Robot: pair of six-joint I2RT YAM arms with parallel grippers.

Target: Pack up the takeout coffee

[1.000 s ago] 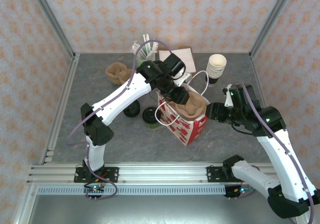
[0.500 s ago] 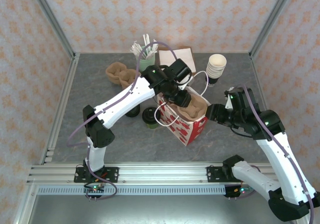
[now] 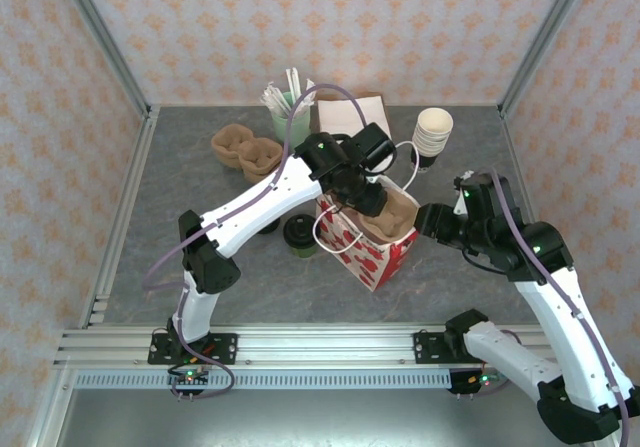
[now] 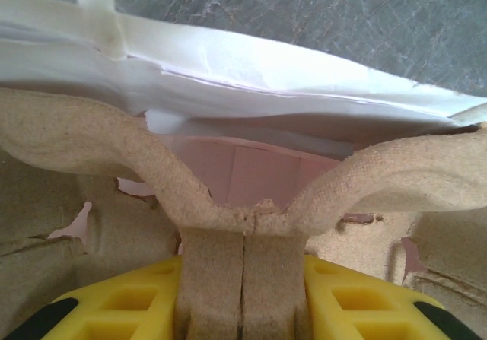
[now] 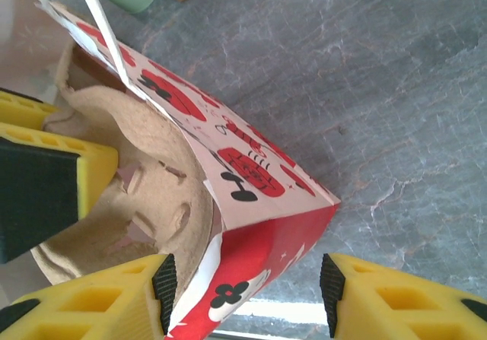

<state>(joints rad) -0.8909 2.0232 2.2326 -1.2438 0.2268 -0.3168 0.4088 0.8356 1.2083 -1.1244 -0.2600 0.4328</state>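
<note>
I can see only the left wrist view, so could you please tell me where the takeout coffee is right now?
Observer: The takeout coffee stands on the table just left of the red bag, outside it.
Operator: Thank you. What is the right gripper doing?
Observer: The right gripper straddles the bag's end wall, jaws apart, one finger seemingly inside by the cup carrier.
Operator: Is there a spare carrier?
Observer: Yes, another pulp carrier lies at the back left of the table.
</note>
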